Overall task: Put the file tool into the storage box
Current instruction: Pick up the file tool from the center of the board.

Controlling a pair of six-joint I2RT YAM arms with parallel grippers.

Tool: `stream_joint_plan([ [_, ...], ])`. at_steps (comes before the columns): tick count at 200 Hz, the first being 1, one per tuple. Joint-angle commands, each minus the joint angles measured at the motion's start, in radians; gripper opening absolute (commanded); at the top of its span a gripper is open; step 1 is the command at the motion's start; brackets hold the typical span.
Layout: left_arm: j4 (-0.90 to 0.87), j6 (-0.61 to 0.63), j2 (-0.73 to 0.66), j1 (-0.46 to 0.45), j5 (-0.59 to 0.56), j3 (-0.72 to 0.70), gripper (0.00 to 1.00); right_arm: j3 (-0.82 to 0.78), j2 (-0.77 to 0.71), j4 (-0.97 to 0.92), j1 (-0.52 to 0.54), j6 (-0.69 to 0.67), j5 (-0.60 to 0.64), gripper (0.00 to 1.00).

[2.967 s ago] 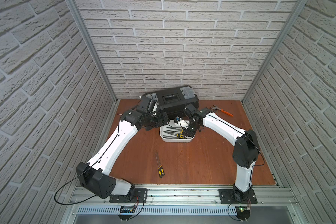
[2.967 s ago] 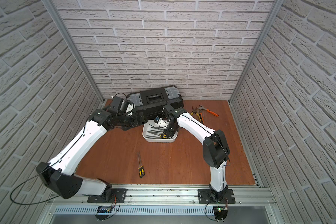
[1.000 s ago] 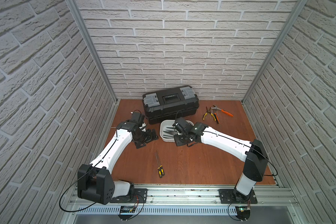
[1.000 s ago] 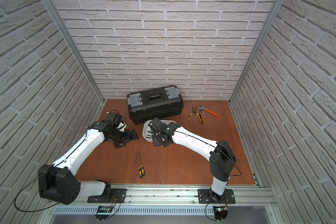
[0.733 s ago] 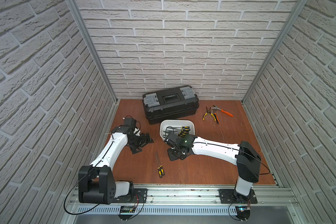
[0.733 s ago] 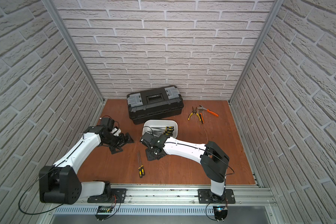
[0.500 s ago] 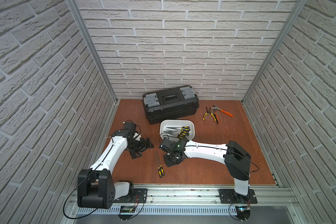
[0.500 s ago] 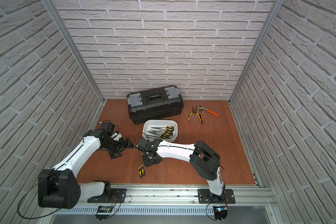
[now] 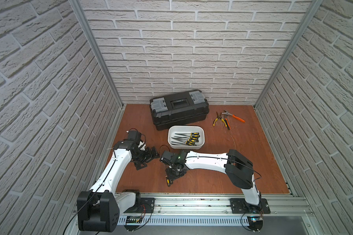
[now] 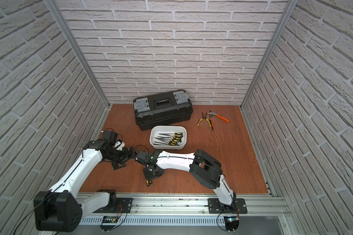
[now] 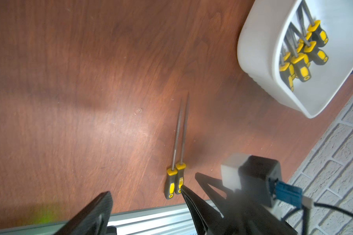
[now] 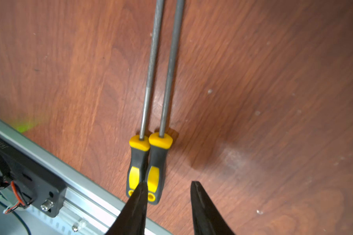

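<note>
File tools (image 9: 168,182) were the business here: two lay touching, side by side on the bench (image 9: 202,183), at the lower centre of both top views. Their handle ends were close to the metal rail (image 9: 192,200) and their shanks pointed up the frame toward the storage box (image 9: 183,129). That white tub sat mid-frame, well apart from the pair and just in front of the black toolbox (image 9: 178,109), with a row of like files (image 9: 189,139) already inside. The right tool (image 12: 167,183) hovered low over the handle ends, its jaws partly spread and pinching nothing. One fingertip (image 12: 141,189) hung over the seam between the two handles, and the handle of one file (image 12: 156,164) lay only half within the gap. The left tool (image 9: 147,159) hung to the left of it in the frame, spread wide and empty. To my eye the step in hand was picking up a single file. The tidy way would be to shift sideways a little until that one handle sat squarely between the jaws, drop one finger into the seam, then close on the rubbery grip rather than the thin steel shank. Closing where it stood looked likely to nudge the neighbour or catch both. A level lift would help the long shank clear the tub's rim.
</note>
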Motion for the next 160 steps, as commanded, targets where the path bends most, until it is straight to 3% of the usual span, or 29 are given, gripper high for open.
stream_joint_plan([
  [1, -0.034, -0.011, -0.018, 0.015, -0.04, 0.032, 0.98, 0.041, 0.024, -0.022, 0.005, -0.03, -0.014, 0.39],
  [51, -0.009, -0.019, 0.016, 0.035, -0.043, 0.093, 0.98, 0.1, 0.072, -0.143, -0.001, -0.046, 0.064, 0.38],
  [96, 0.009, -0.018, 0.08, 0.035, -0.056, 0.154, 0.98, -0.003, 0.019, -0.115, -0.034, -0.017, 0.089, 0.36],
  [129, 0.019, -0.023, 0.097, 0.031, -0.056, 0.175, 0.98, -0.066, -0.032, -0.047, -0.044, -0.072, 0.066, 0.36],
  [160, 0.009, -0.021, 0.104, 0.025, -0.065, 0.194, 0.98, -0.056, 0.0, -0.065, -0.045, -0.124, 0.077, 0.27],
])
